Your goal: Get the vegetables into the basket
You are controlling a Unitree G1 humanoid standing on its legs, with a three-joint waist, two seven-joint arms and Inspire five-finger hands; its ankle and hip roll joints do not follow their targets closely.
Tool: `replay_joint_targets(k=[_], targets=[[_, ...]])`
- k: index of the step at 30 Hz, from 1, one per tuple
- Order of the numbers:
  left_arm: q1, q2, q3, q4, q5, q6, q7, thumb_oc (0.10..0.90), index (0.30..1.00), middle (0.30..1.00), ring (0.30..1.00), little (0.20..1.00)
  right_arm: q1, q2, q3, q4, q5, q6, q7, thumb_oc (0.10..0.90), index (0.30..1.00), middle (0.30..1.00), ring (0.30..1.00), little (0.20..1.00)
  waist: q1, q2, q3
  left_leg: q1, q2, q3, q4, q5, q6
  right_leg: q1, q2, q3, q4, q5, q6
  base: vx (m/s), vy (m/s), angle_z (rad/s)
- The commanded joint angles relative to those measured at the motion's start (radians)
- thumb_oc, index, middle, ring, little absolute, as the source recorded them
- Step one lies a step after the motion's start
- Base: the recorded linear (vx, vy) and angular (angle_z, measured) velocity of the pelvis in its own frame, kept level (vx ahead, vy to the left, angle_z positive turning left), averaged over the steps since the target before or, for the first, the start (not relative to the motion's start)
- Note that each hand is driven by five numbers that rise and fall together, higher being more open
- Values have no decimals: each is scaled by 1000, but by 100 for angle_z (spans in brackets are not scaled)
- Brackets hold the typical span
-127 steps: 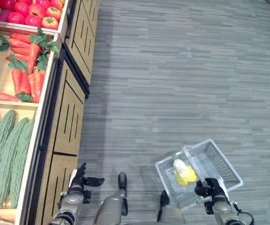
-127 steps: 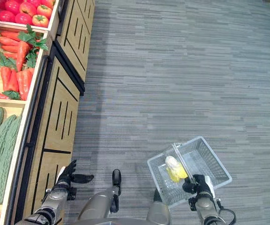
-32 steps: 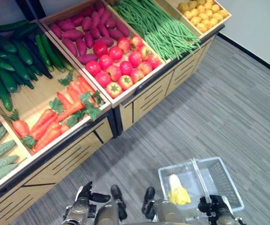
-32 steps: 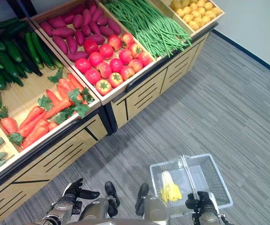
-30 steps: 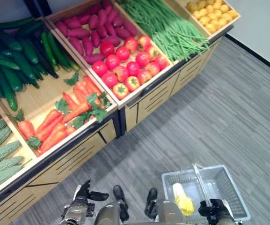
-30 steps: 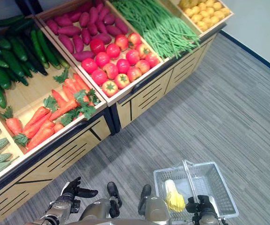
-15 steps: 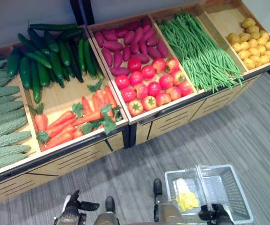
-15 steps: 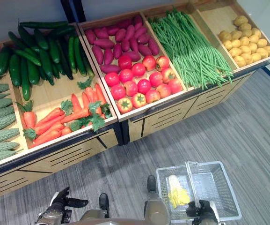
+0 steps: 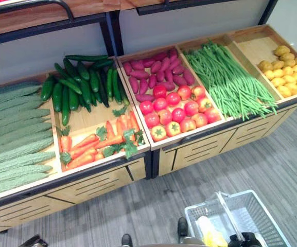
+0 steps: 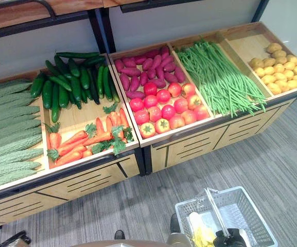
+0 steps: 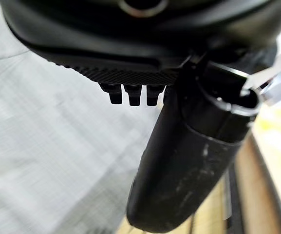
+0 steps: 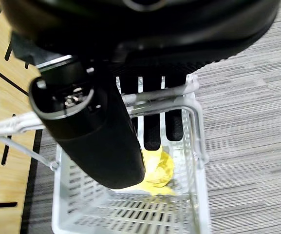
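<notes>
Wooden produce stand point(image 10: 112, 172) runs across the upper scene, its front edge angling down toward the left. Compartments from left: bitter gourds point(image 9: 14, 134), cucumbers point(image 9: 81, 82) above carrots point(image 9: 99, 144), purple sweet potatoes point(image 9: 158, 72) above tomatoes point(image 9: 176, 110), green beans point(image 9: 230, 82), potatoes point(image 9: 284, 69) at far right. Dividers stand between the bins; produce sits inside the rims, except some green beans and carrot leaves overhanging the front lip.

Grey carpet floor point(image 9: 272, 170) in front of the stand is open, widest toward the right.

White wire basket point(image 10: 251, 206) hangs near the bottom edge, right of centre, apart from the stand's front panel. Inside it, against the left half, lies a pale yellow-and-white leafy vegetable point(image 10: 199, 229). Rest of the basket's bottom is bare mesh.

Right hand point(image 12: 152, 119): fingers curled over the basket's handle point(image 12: 18, 124), thumb wrapped beside it, carrying the basket. It also shows dark at the handle's near end point(image 10: 230, 239).

Left hand point(image 11: 130, 95): in its wrist view the fingers appear as short dark tips beyond the palm, thumb jutting forward, nothing between them; relaxed and empty, with carpet on one side and the stand's wood on the other.
</notes>
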Motion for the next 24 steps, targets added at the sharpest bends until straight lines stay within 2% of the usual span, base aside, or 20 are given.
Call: replay_joint_targets(k=[1,2,3,4,6,7,8,12,13,14,16,18,19,24], targets=[[-4,76,-80,-385,235,-120,197,900,1000,1000,1000,1000,-21,-30,-14,-11,-17,-35,-63,400,300,300,300,300,2,-51,44,-58,35,-29,-1,43,-46,55,-68,-21,7,-39,91,-7,10,-4],[4,78,-70,-436,274,-107,211,900,1000,1000,1000,1000,-19,-28,-22,-11,-14,-39,-65,400,300,300,300,300,6,-53,43,-63,33,-31,-1,47,-46,53,-70,-24,5,-35,91,0,0,0],[30,102,-49,-580,357,-114,277,900,1000,1000,1000,1000,-11,-21,-42,-7,-8,-43,-71,400,300,300,300,300,13,-54,44,-64,33,-39,-1,43,-48,60,-71,-32,6,-42,93,-14,-10,14],[43,98,-36,-646,408,-87,294,900,1000,1000,1000,1000,-9,-19,-47,-7,-5,-44,-71,400,300,300,300,300,15,-57,42,-70,32,-42,-1,48,-47,58,-73,-35,4,-38,93,-1,-11,21],[51,114,-21,-704,490,-68,324,900,1000,1000,1000,1000,-1,-16,-58,-6,-2,-46,-69,400,300,300,300,300,18,-60,43,-73,32,-47,-1,49,-49,60,-72,-40,3,-41,93,-5,-11,12],[52,111,-20,-709,494,-64,326,900,1000,1000,1000,1000,-1,-16,-57,-5,-2,-46,-69,400,300,300,300,300,18,-60,43,-73,32,-47,-1,49,-49,61,-72,-40,3,-41,93,0,0,0],[33,133,-19,-830,592,-40,326,900,1000,1000,1000,1000,-2,-20,-59,-4,-3,-43,-64,400,300,300,300,300,17,-63,43,-72,35,-50,-1,48,-51,63,-72,-42,1,-42,94,0,0,0],[22,158,-44,-916,671,-33,291,900,1000,1000,1000,1000,-12,-28,-56,-9,-7,-42,-57,400,300,300,300,300,15,-60,45,-70,36,-47,-1,47,-52,64,-71,-38,1,-42,95,0,0,0],[18,170,-82,-989,694,-51,229,900,1000,1000,1000,1000,-19,-37,-55,-13,-8,-41,-53,400,300,300,300,300,10,-58,44,-67,36,-46,-1,46,-51,64,-71,-33,0,-41,95,0,0,0],[18,170,-82,-991,694,-49,227,900,1000,1000,1000,1000,-19,-37,-56,-13,-8,-41,-53,400,300,300,300,300,11,-58,44,-67,36,-45,-1,46,-51,65,-71,-33,0,-41,95,0,0,0],[30,193,-136,-1069,710,-77,129,900,1000,1000,1000,1000,-25,-49,-59,-29,-7,-42,-44,400,300,300,300,300,6,-54,48,-65,38,-44,-1,46,-50,63,-70,-29,-1,-40,94,0,0,0],[37,230,-162,-1072,696,-98,57,900,1000,1000,1000,1000,-30,-62,-61,-37,-7,-41,-33,400,300,300,300,300,4,-50,48,-64,39,-41,-1,46,-50,63,-69,-25,-1,-39,95,-4,8,-2],[29,272,-191,-1066,650,-122,-19,900,1000,1000,1000,1000,-37,-73,-57,-46,-9,-41,-18,400,300,300,300,300,0,-45,48,-62,40,-37,-1,47,-51,61,-68,-22,-1,-37,95,-12,17,-3],[5,388,-249,-1098,552,-160,-194,900,1000,1000,1000,1000,-39,-92,-52,-76,-8,-50,18,400,300,300,300,300,-12,-38,48,-60,43,-28,-1,48,-51,54,-67,-9,-1,-32,96,-5,15,-3]])
